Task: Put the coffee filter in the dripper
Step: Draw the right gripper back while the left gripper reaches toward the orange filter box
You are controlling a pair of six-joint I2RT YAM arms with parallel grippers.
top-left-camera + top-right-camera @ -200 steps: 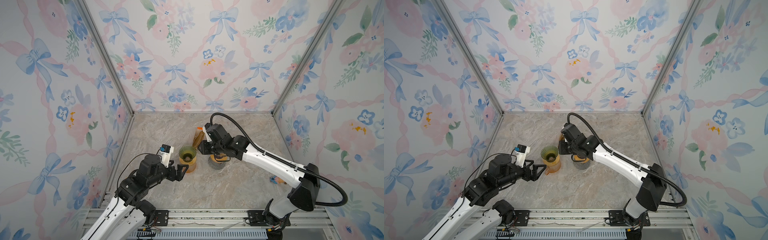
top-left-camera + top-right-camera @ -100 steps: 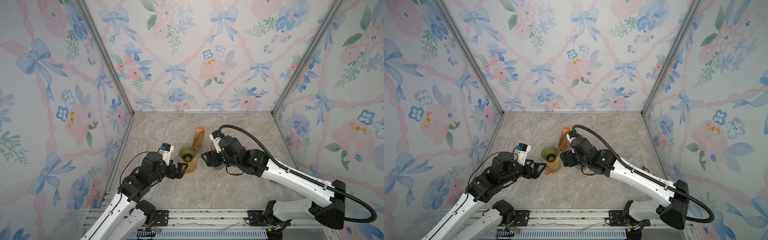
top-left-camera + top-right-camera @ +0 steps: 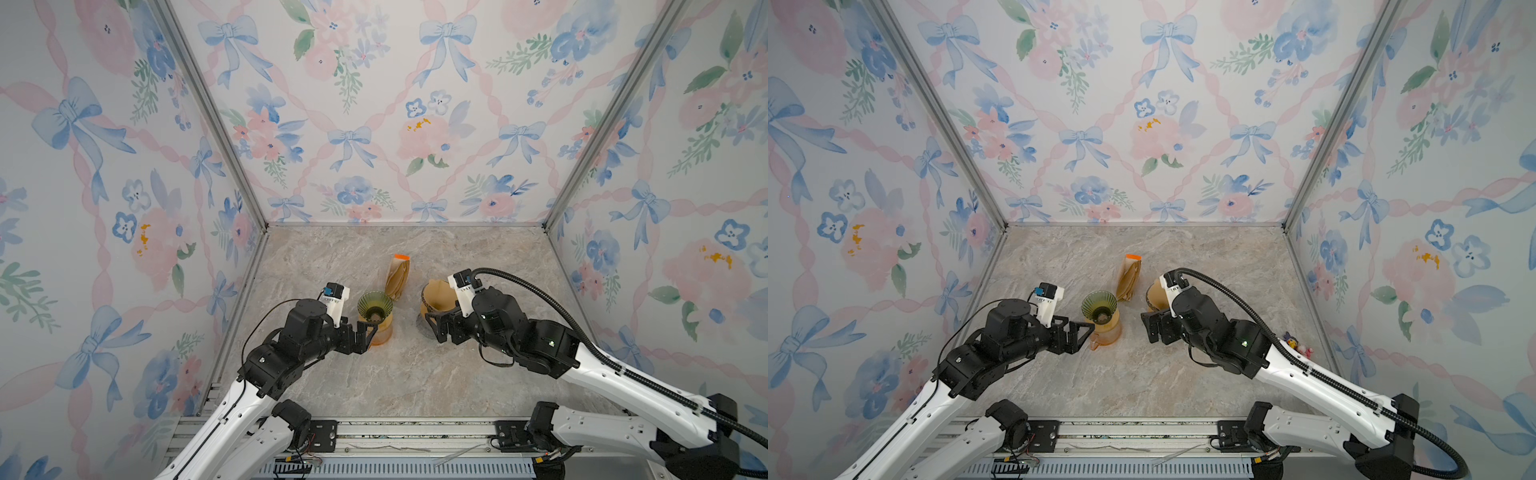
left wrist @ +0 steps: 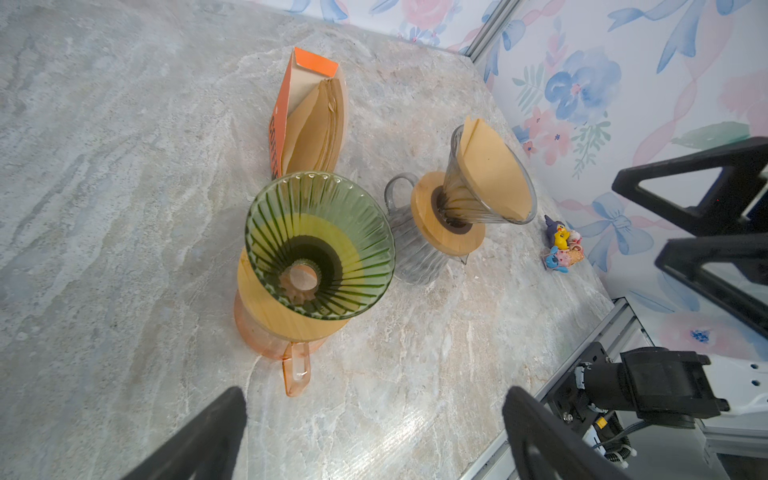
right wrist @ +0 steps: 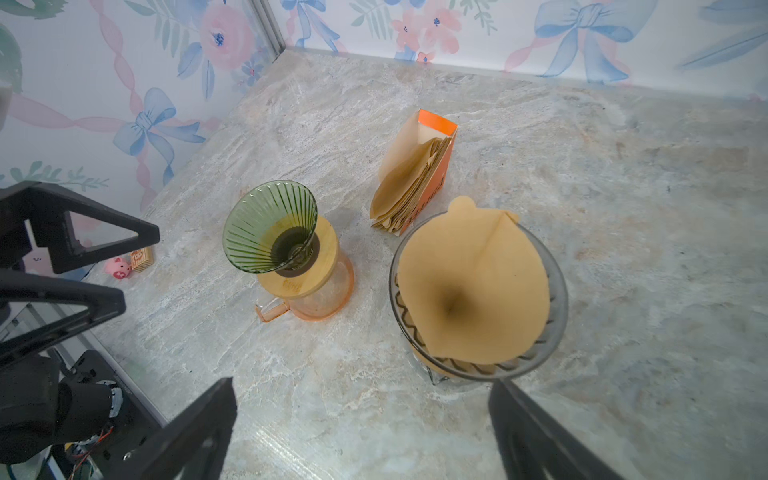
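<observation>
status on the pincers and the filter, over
Left pincer open, right pincer open, both empty. Coffee filter seated in clear dripper. Nothing in the way.

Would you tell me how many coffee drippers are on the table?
2. The green dripper, empty, sits on the orange carafe; the clear dripper, holding a paper filter, sits on the grey carafe to its right in both top views.

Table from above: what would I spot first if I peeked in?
Probably the walls, covered in blue bows and pink flowers all around. On the table, a green dripper stands empty on an orange jug, and to its right a clear dripper already holds a brown filter. Behind them stands an orange box of more filters.
</observation>
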